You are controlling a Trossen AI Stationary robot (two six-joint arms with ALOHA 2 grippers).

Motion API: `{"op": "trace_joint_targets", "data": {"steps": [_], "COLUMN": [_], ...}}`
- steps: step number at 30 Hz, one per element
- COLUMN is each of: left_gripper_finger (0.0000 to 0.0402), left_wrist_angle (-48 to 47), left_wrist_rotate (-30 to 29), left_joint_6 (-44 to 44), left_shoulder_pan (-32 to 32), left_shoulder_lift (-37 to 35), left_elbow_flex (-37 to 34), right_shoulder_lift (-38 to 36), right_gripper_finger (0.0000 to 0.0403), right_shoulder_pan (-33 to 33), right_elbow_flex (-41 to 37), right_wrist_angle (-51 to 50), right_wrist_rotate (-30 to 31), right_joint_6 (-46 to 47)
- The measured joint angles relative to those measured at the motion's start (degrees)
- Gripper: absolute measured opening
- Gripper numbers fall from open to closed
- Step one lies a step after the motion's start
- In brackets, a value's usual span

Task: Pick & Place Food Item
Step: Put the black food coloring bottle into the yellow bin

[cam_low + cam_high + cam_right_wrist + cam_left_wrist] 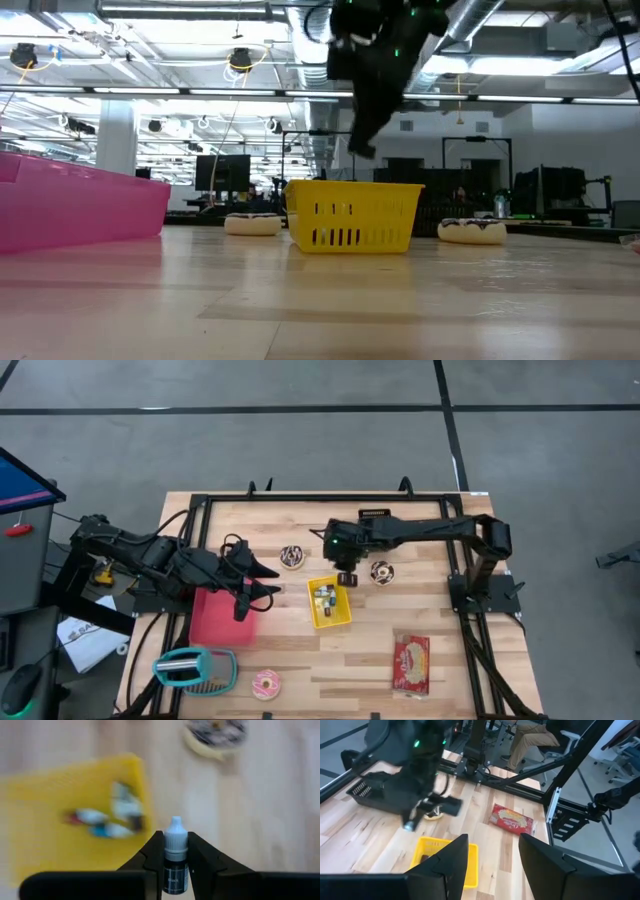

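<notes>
1. The right claw [175, 851] grips a small dropper bottle [175, 845] by its body, above the desk [360, 660] beside the yellow basket [343, 618]
2. The left claw [258, 582] waits open near the pink tray [215, 622]
3. Risk: released here, the bottle would likely miss the basket; the narrow hold might let it tip

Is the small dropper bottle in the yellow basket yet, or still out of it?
Out. The dropper bottle is clamped between the right gripper fingers, cap on, above the table beside the yellow basket, which already holds other small items.
</notes>
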Motion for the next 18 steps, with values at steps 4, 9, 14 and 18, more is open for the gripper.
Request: {"op": "trace_joint_targets", "data": {"steps": [4,9,14,18], "left_gripper_finger": [0.0172,0.0172,0.0172,0.0172], "left_wrist_angle": [-0.73,-1.08,-4.27,-4.86], "left_wrist_rotate": [-0.30,-0.32,-0.30,-0.30], "left_joint_6": [0.00,0.07,0.17,0.17], "left_shoulder_pan": [0.00,0.00,0.00,0.00], "left_shoulder_lift": [0.00,0.00,0.00,0.00], "left_elbow_flex": [0.00,0.00,0.00,0.00], "right_shoulder_lift": [-0.98,-0.95,-0.89,-0.89], "right_gripper_finger": [0.0052,0.0052,0.0052,0.0052], "right_shoulder_pan": [2.83,8.31,12.68,12.87], "right_elbow_flex": [0.15,0.14,0.10,-2.42], "right_wrist_angle": [1.45,7.08,9.49,10.72], "right_wrist_rotate": [-5.58,-6.53,-0.94,0.64], "right_joint_6": [4.80,11.25,14.60,17.57]}}
